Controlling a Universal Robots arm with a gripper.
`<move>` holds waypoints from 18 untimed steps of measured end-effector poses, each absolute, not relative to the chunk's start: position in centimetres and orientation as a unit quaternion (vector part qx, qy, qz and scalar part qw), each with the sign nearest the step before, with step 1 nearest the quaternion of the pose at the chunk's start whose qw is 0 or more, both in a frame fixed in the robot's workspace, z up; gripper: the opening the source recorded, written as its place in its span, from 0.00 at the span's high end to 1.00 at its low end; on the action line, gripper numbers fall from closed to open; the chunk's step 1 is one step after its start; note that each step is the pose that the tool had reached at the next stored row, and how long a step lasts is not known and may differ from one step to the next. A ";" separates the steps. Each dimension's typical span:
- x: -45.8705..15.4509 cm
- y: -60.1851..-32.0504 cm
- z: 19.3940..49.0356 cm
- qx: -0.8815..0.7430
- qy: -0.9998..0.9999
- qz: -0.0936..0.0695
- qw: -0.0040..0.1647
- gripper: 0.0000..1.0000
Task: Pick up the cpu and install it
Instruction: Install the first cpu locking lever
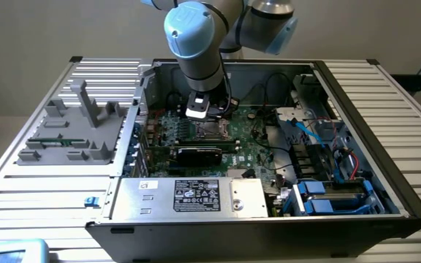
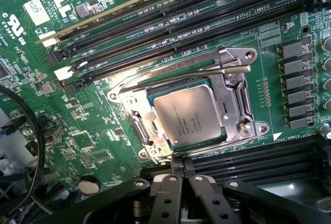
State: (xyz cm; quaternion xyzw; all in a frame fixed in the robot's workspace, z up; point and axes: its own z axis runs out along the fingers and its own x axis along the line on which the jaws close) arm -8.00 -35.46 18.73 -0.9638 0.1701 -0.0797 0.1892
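The cpu [image 2: 189, 114], a flat square chip with a silvery-beige top, lies inside the metal-framed socket [image 2: 235, 97] on the green motherboard [image 2: 67, 79]. The socket's wire lever and load plate frame stand around it. My gripper [image 2: 181, 163] is shut, its two black fingers pressed together with nothing between them, the tips just above the socket's edge beside the cpu. In the exterior view the arm reaches down into the open computer case, with the gripper [image 1: 209, 120] right over the socket [image 1: 212, 131].
Long memory slots [image 2: 207, 17] run on both sides of the socket. A silver box with a white label [image 1: 195, 197] fills the case's near side; blue drive bays [image 1: 335, 197] and cables sit at the exterior view's right. A grey fixture [image 1: 72, 131] stands outside the case.
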 end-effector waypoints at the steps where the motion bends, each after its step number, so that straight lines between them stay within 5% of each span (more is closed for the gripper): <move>1: -8.0 -35.5 18.7 -0.964 0.170 -0.080 0.189 0.89; 18: -8.0 -35.5 22.1 -0.964 0.170 -0.078 0.190 0.89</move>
